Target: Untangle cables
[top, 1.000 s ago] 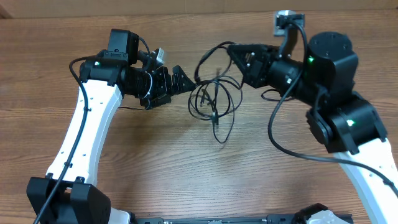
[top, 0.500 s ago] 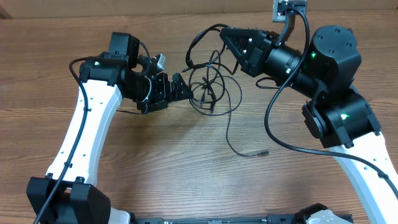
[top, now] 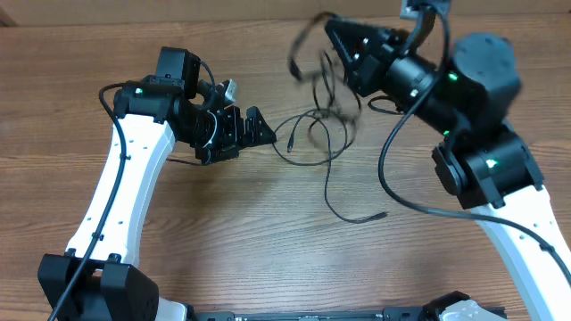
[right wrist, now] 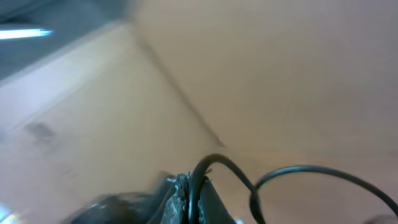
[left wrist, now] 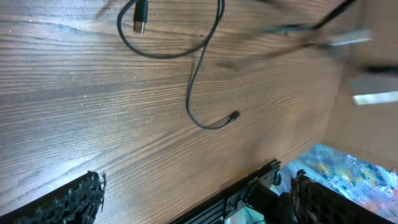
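Several cables (top: 314,134) pinched in right jaws (blurred).

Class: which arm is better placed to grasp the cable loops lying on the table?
Left. The open left gripper sits beside the thin black cables looped on the brown wooden table; the right gripper is raised, shut on a strand.

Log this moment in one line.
left gripper: open, empty, near cables | right gripper: shut on cables | plug end: loose on table
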`<state>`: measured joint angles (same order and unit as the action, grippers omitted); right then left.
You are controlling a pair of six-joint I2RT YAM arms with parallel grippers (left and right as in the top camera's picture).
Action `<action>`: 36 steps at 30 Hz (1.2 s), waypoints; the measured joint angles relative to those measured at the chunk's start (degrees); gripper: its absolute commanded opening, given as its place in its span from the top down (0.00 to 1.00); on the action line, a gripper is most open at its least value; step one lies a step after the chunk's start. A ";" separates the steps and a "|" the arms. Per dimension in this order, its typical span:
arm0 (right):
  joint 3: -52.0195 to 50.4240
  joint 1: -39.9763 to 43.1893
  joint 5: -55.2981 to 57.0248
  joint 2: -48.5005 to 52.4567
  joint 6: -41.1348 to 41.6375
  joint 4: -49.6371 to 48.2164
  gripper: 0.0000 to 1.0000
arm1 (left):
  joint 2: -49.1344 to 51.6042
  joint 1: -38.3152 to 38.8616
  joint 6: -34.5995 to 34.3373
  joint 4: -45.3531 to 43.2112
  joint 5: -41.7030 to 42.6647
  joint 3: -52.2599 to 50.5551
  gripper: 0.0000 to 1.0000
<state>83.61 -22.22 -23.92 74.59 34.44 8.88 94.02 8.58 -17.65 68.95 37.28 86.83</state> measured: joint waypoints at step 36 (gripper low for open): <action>1.05 -0.04 7.45 -0.63 9.60 15.30 0.96 | -0.04 0.44 4.04 0.24 1.64 0.02 0.03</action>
<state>84.66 -22.26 -16.47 73.95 44.03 24.18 93.97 9.02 -13.61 69.19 38.92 86.85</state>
